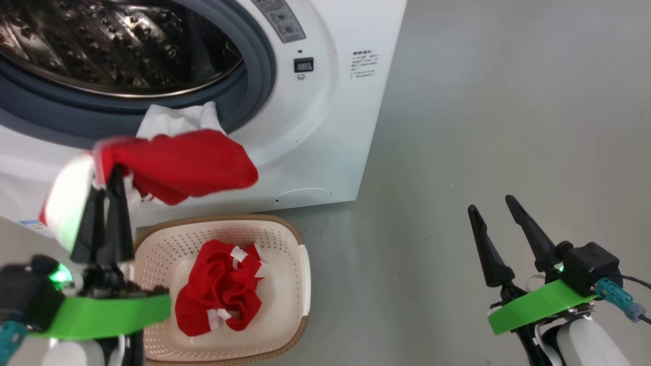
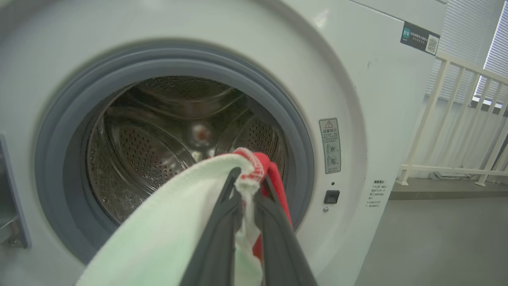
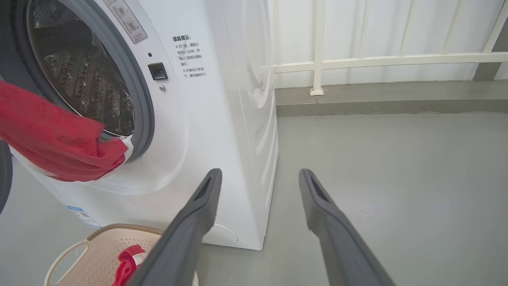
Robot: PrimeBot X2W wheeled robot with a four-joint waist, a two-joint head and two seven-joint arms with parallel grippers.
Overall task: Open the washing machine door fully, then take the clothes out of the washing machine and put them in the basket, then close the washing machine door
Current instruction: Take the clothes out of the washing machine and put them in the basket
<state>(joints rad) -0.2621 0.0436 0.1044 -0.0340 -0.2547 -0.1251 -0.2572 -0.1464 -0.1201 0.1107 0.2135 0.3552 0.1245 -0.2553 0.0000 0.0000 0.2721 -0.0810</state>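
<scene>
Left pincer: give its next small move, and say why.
Probably lower the left pincer over the basket. It is shut on a red-and-white garment held outside the drum, and the basket sits just below with a red garment inside.

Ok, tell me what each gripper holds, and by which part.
The left gripper pinches the red garment by its white-trimmed edge; the right gripper is open, empty.

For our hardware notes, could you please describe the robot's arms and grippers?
The left gripper and right gripper each have two long, tapering black fingers above a bright green bracket. The right wrist carries a black box with a teal connector and a dark cable. The left wrist shows a green light. The forearms are pale white.
</scene>
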